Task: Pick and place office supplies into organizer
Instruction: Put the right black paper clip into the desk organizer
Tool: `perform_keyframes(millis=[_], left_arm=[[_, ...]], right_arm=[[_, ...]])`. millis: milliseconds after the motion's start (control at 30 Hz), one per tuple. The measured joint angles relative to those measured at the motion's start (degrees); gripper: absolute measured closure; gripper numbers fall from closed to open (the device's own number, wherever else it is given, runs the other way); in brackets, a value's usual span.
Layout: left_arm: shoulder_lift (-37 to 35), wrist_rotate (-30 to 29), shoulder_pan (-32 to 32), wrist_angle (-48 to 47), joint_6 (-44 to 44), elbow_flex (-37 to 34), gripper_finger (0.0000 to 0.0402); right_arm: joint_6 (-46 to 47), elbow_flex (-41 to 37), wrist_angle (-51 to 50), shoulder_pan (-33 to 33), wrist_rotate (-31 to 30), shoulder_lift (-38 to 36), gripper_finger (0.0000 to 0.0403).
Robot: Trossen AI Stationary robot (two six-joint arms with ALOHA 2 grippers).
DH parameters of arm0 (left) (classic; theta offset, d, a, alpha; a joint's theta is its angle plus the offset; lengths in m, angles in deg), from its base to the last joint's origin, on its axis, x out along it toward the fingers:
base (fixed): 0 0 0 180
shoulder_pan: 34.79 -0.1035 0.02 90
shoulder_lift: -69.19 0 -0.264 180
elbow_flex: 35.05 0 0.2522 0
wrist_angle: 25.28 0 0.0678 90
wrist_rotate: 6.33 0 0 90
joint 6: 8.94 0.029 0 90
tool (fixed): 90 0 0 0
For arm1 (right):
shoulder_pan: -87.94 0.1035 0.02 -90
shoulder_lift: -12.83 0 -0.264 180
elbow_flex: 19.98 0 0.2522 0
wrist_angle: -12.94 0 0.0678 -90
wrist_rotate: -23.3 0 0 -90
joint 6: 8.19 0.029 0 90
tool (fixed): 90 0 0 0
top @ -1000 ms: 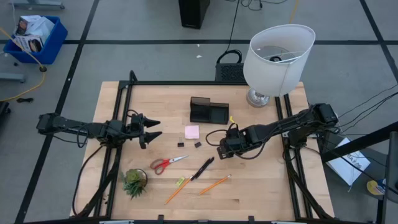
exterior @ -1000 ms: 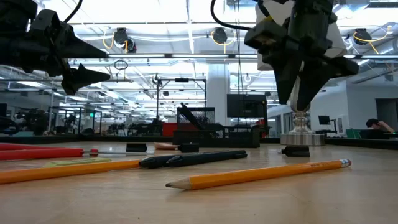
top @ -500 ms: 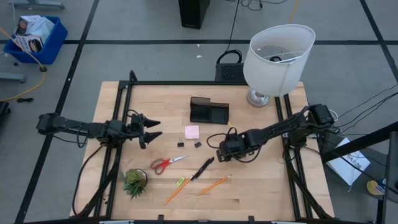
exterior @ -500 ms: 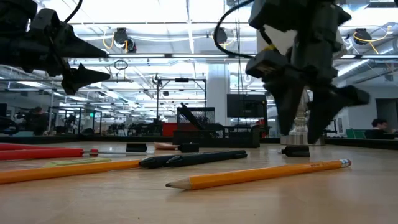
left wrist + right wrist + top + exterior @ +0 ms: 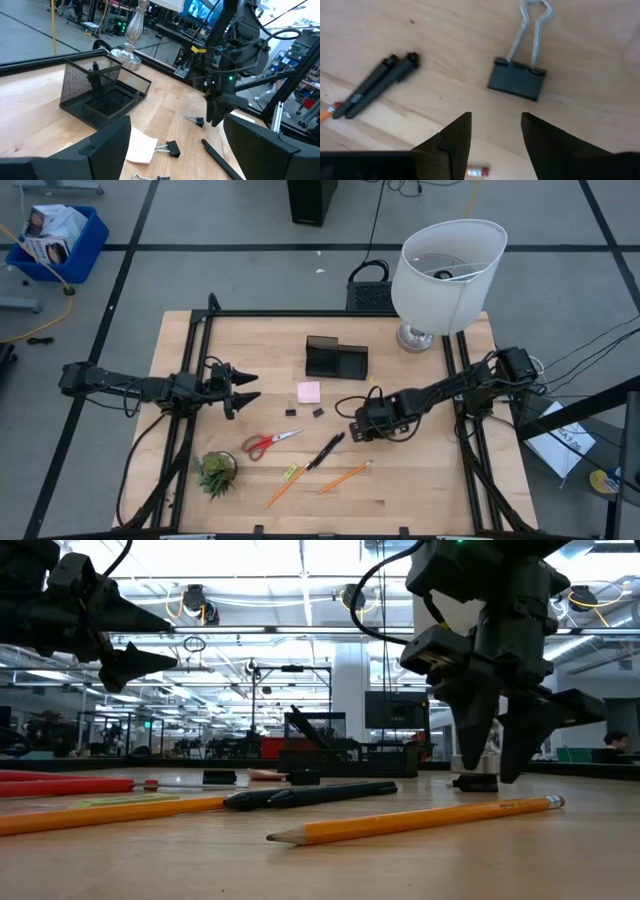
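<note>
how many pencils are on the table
2. One pencil lies right of the plant, below the pens; the other pencil lies just right of it. None seem hidden.

Wooden table [image 5: 420, 480] — scissors [image 5: 270, 442], pens [image 5: 325, 450], pencils [image 5: 343, 476], organizer [image 5: 336, 358], lamp [image 5: 445, 275].
</note>
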Motion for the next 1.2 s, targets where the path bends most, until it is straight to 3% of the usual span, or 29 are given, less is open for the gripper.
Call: perform_keyframes(millis=[500, 933, 1200], left_arm=[[0.0, 0.4, 0.0, -0.4, 0.4, 0.0, 0.0078], [0.0, 0.8, 0.0, -0.4, -0.5, 0.0, 0.0078], [0.0, 0.8, 0.0, -0.5, -0.2, 0.0, 0.0078]], right_arm=[[-1.0, 0.1, 5.9, 0.6, 3.3, 0.0, 0.0237], [0.1, 0.1, 1.8, -1.4, 6.8, -0.1, 0.0136], [-2.7, 0.1, 2.0, -4.8, 5.4, -0.1, 0.0122]])
